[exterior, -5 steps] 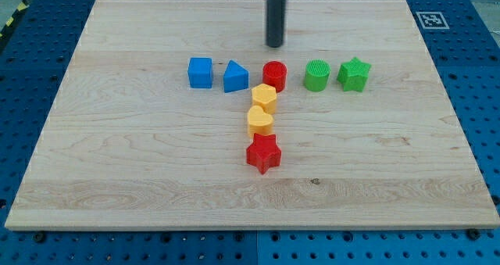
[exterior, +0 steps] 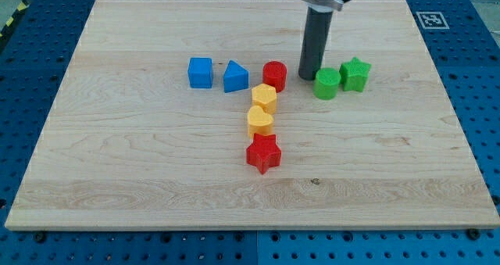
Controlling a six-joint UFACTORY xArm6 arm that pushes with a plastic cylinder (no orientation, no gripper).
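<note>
My tip (exterior: 311, 76) is set down on the wooden board (exterior: 117, 163) toward its top edge, pressed against the green cylinder block (exterior: 326, 84) (itself touching the green star block (exterior: 355, 73)), with the red cylinder block (exterior: 274, 75) just beside it at the view's left.

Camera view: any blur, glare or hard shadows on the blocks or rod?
Camera view: sharp throughout, even light; the pale wooden board shows no glare; soft short shadows under blocks; my tip reads crisp between the red cylinder block and green cylinder block.
</note>
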